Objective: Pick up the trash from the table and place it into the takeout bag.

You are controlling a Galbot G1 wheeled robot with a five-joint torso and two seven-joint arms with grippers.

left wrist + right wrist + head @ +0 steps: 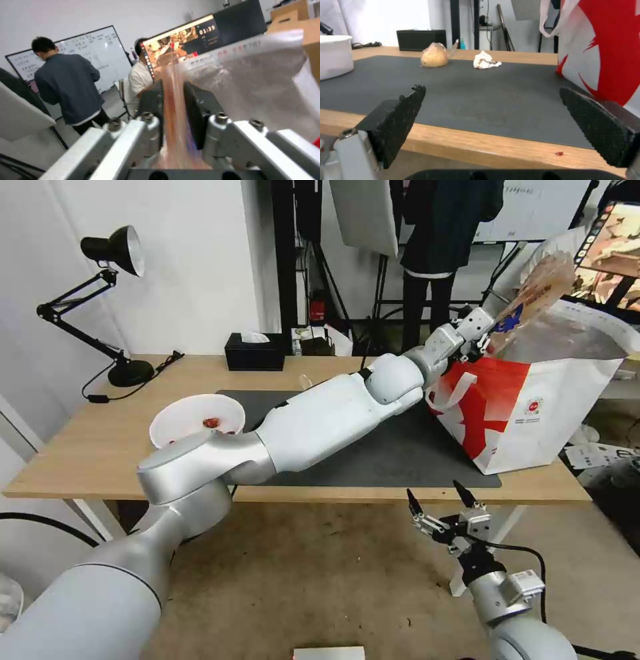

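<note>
Nearest, at 5 o'clock below the table (100, 460) edge, the right gripper (445, 505) waits with jaws wide. On the mat (480, 95), the knotted bag (434, 58) and crumpled tissue (485, 62) remain; the bowl (197, 419) sits at 10 o'clock. Farthest, at 1 o'clock, the left gripper (481, 340) pinches the sauce-smeared clear plastic bag (541, 290) over the takeout bag (533, 407), so one item is nearly done.

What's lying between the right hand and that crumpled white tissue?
Bare dark grey mat only, seen in the right wrist view; the open right hand waits off the table edge, crumpled white tissue beyond.
</note>
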